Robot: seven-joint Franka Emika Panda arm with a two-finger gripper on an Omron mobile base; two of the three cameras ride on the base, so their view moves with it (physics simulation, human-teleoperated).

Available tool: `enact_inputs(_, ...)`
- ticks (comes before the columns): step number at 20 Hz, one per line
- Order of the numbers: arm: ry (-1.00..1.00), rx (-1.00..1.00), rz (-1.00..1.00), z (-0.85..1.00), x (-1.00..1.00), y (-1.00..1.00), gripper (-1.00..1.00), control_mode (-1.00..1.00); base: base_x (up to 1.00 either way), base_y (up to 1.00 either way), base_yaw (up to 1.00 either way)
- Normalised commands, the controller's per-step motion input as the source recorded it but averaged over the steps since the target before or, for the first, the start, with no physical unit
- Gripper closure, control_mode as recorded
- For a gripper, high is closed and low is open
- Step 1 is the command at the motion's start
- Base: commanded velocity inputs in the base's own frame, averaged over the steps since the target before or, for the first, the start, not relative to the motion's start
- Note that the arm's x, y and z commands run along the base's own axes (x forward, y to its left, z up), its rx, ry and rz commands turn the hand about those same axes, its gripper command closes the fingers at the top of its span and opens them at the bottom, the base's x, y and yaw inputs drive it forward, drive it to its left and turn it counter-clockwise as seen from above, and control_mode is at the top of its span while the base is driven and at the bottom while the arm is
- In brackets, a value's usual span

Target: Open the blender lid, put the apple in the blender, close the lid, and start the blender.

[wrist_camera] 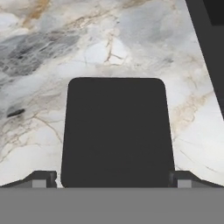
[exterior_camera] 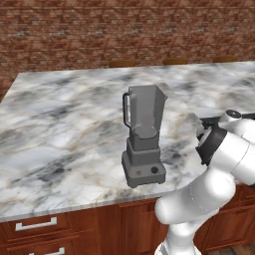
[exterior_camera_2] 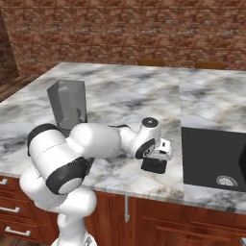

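The lid (wrist_camera: 116,131) is already off the blender (exterior_camera: 143,135) and lies flat on the table (exterior_camera: 60,124), well to the jar's right. The tool (wrist_camera: 112,179) is held wide open just above the lid, gripping nothing. Loading the apple, closing and starting are judged still undone.

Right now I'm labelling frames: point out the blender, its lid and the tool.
blender (exterior_camera: 144,117), left base view, on the jar wall.
blender lid (wrist_camera: 116,131), hand view, flat top's middle.
tool (wrist_camera: 111,179), hand view, midway between fingertips.
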Motion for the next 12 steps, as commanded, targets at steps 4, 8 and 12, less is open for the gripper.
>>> enact_inputs(4,0.03,0.00,0.00,-0.24,0.13,-0.04,-1.00,-1.00,0.00,0.00,0.00)
enact_inputs(8,0.00,0.00,0.00,-0.26,0.24,0.00,-1.00,-1.00,0.00,0.00,0.00)
enact_inputs(12,0.00,0.00,0.00,-0.15,0.28,-0.03,-1.00,-1.00,0.00,0.00,0.00)
